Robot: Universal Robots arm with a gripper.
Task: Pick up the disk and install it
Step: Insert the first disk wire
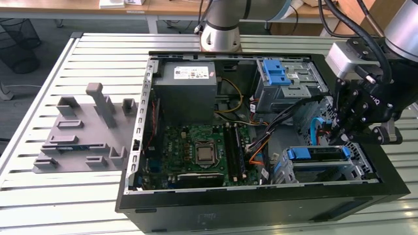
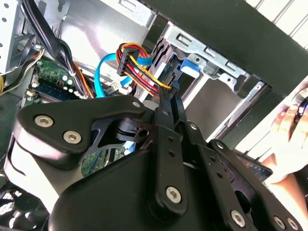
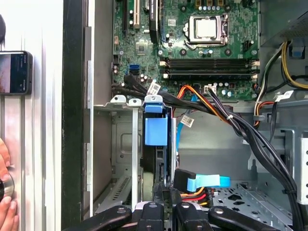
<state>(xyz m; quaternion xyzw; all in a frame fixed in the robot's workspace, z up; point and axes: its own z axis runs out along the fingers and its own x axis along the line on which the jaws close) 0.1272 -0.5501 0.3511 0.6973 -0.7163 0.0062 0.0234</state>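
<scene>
While the disk [image 3: 156,130] sits edge-on in the metal bay [image 3: 122,144] of the computer case [image 1: 163,210], the fingers [image 3: 163,204] are closed beside its rear edge.

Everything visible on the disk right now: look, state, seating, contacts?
The disk stands edge-on in the silver metal drive cage, inside the open case at the exterior view's right. Its bright blue plastic carrier frame runs along one edge. In the first wrist view the frame's blue tab stands at the cage mouth, with the drive's dark edge behind it. The gripper hangs just above the cage. Whether it touches the disk, or whether cables are plugged in, cannot be told.
</scene>
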